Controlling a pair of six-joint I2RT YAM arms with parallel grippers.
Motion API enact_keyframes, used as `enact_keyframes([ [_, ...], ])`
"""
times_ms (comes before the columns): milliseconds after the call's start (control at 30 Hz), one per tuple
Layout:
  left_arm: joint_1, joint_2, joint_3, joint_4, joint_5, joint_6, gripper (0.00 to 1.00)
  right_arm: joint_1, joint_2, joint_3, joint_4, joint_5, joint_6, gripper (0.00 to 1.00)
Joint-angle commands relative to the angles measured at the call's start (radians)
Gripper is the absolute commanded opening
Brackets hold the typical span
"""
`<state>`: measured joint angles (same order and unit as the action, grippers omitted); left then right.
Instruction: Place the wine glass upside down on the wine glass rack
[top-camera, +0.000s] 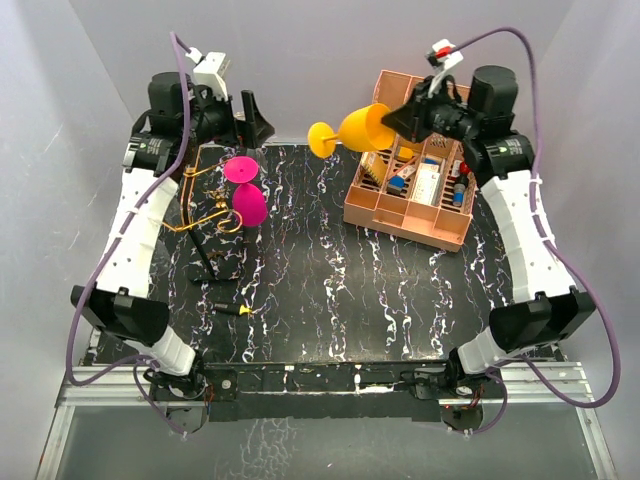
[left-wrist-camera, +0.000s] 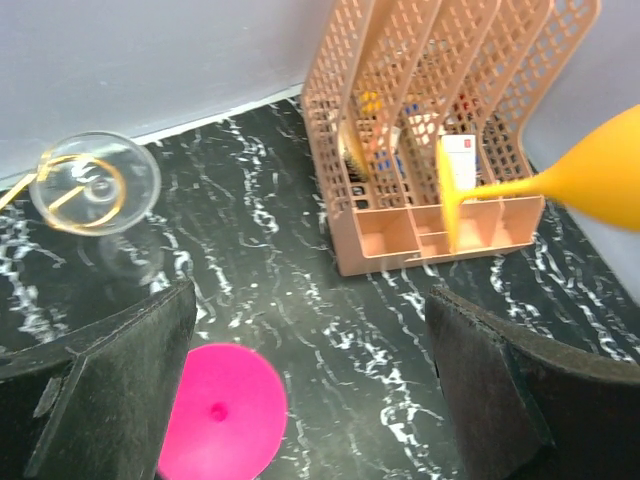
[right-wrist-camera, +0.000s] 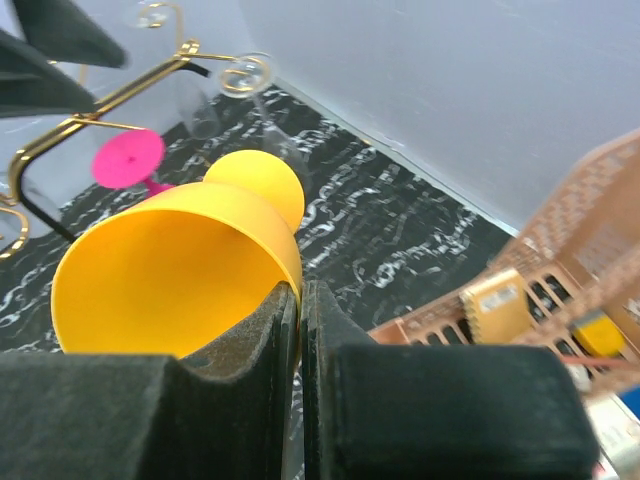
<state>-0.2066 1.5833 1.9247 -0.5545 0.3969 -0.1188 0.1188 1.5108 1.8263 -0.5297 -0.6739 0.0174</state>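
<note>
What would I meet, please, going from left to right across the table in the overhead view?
Gold wire rack → pink glass → yellow glass → salmon-pink organiser.

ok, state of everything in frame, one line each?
rack: upright
pink glass: hanging upside down on rack
clear glass: foot in a rack curl, likely hanging
yellow glass: sideways in the air, not yet on rack
right gripper: shut on yellow glass rim
left gripper: open, empty, above pink glass
organiser: upright, small items inside
</note>
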Motion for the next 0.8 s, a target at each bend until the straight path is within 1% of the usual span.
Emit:
enact_keyframes([
  [0, -0.043, 0.008, 0.021, 0.093, 0.051, -0.15, 0.95, 0.069, 0.022, 0.062, 0.142, 0.03, 0.1, 0.08],
  [133, -0.051, 0.013, -0.017, 0.119, 0.072, -0.238, 0.94, 0.114, 0.041, 0.067, 0.143, 0.042, 0.11, 0.08],
  [300, -0.054, -0.008, -0.081, 0.135, 0.09, -0.297, 0.87, 0.13, 0.035, 0.042, 0.161, 0.044, 0.114, 0.08],
  [500, -0.061, -0.019, -0.144, 0.158, 0.134, -0.356, 0.82, 0.138, 0.033, 0.042, 0.166, 0.034, 0.122, 0.08],
  [667, -0.062, -0.033, -0.175, 0.178, 0.161, -0.372, 0.74, 0.139, 0.019, 0.026, 0.166, 0.039, 0.113, 0.08],
  [767, -0.064, -0.031, -0.184, 0.189, 0.176, -0.381, 0.65, 0.138, 0.009, 0.015, 0.166, 0.043, 0.108, 0.08],
])
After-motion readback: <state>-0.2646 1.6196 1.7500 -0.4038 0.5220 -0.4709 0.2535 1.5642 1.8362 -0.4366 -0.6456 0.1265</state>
